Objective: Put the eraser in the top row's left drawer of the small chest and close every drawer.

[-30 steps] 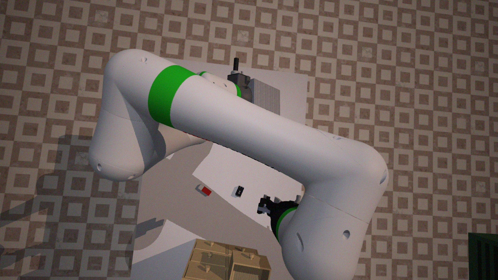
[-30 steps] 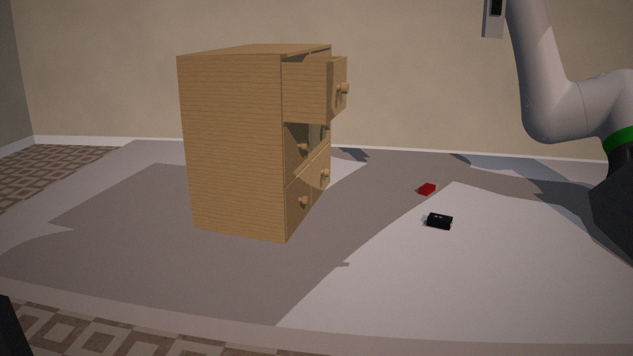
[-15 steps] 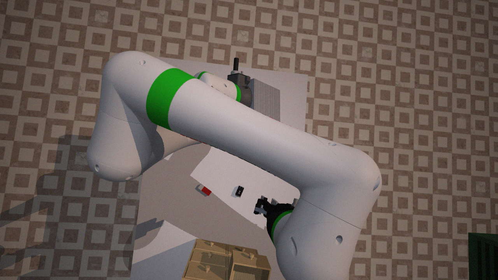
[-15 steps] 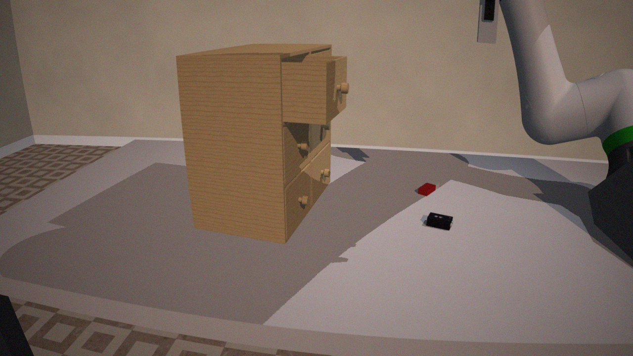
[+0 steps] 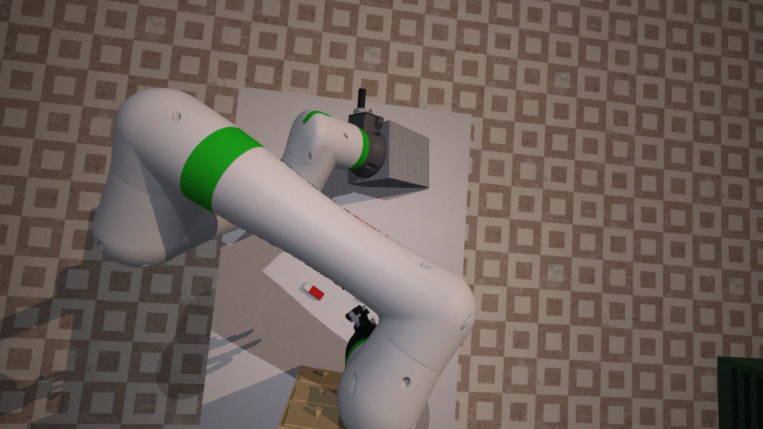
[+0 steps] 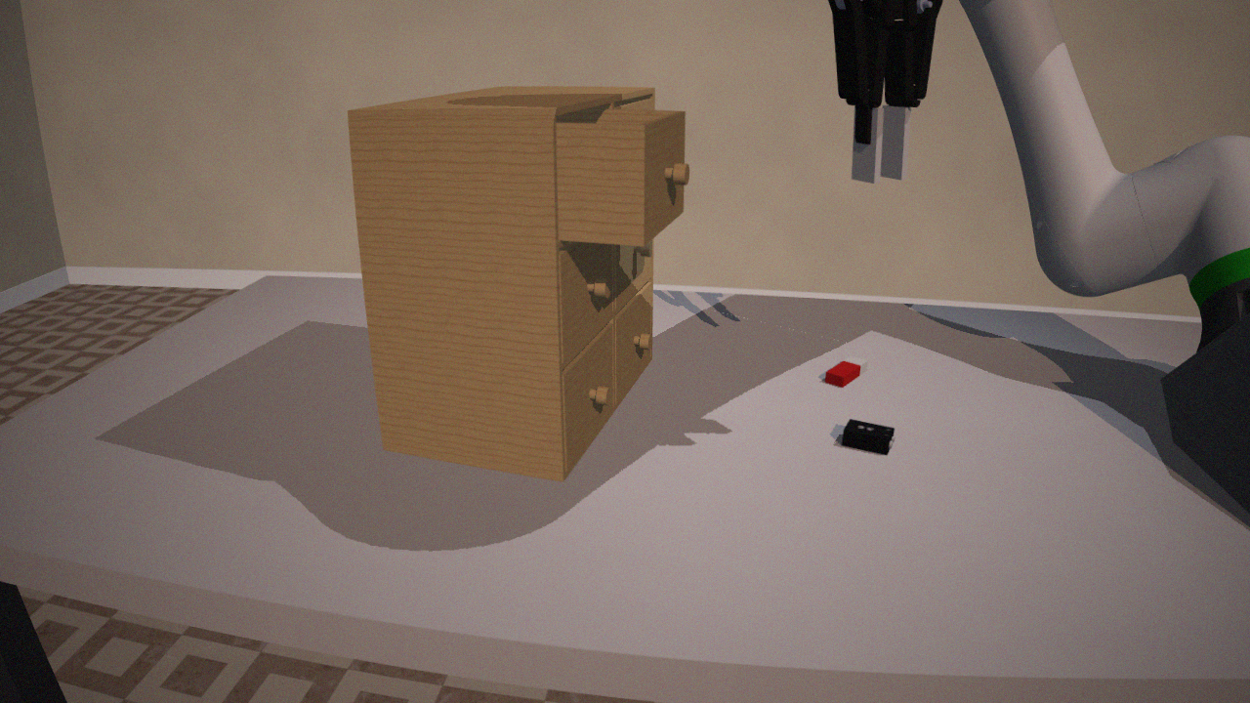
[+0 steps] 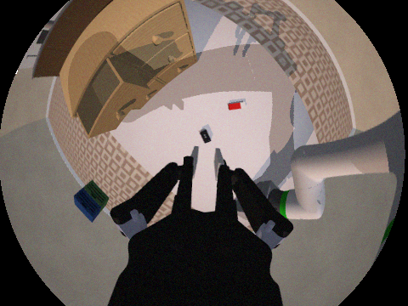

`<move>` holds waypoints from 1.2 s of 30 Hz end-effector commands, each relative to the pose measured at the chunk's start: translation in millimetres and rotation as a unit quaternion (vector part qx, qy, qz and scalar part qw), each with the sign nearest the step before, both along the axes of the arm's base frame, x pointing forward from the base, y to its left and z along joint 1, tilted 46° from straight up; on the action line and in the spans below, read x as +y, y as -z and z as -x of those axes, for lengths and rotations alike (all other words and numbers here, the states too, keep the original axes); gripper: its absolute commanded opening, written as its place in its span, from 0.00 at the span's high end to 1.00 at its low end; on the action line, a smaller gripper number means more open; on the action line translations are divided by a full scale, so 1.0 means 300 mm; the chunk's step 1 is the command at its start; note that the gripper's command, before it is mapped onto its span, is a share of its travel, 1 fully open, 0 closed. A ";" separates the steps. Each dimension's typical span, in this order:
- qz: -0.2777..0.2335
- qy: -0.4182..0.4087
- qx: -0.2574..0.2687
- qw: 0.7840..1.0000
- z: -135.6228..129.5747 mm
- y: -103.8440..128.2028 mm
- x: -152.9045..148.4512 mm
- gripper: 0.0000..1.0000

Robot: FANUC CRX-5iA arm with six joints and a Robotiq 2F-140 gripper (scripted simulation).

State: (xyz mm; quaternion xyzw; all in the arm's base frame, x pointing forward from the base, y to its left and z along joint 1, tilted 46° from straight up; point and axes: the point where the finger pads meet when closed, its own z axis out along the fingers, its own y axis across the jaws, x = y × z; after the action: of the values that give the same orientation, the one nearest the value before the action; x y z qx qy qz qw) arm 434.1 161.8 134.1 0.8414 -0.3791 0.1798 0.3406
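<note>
The eraser (image 5: 313,291) is a small red block with a white end, lying flat on the table; it also shows in the exterior view (image 6: 843,373) and in the wrist view (image 7: 236,105). The wooden chest (image 6: 489,279) stands upright to its left. One top-row drawer (image 6: 622,175), on the side nearest the exterior camera, is pulled partly out; the others look pushed in. My gripper (image 6: 878,161) hangs high above the table, pointing down, roughly over the two small objects. Its fingers stand close together with a narrow gap and hold nothing.
A small black block (image 6: 867,434) lies on the table near the eraser, closer to my gripper in the wrist view (image 7: 206,134). My arm hides part of the table in the top view. A green crate (image 5: 741,392) stands on the floor off the table.
</note>
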 end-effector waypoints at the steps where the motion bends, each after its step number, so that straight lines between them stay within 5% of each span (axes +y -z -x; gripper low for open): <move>1: -0.009 0.077 -0.097 0.992 -0.045 0.003 -0.136 0.80; 2: -0.010 0.107 -0.124 0.986 -0.056 0.007 -0.215 0.80; 5: -0.012 0.119 -0.139 0.983 -0.056 0.007 -0.215 0.80; 9: -0.018 0.219 -0.235 0.947 -0.065 0.022 -0.439 0.80; 11: -0.020 0.236 -0.256 0.937 -0.065 0.022 -0.439 0.80; 20: -0.030 0.383 -0.401 0.832 -0.018 0.058 -0.736 0.80; 26: -0.032 0.411 -0.428 0.805 0.000 0.068 -0.795 0.80; 36: -0.032 0.412 -0.429 0.803 0.001 0.068 -0.797 0.77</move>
State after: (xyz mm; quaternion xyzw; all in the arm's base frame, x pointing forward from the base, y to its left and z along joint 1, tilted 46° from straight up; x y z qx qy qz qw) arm 433.8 -77.6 113.5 0.4532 -0.8030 0.3531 0.1585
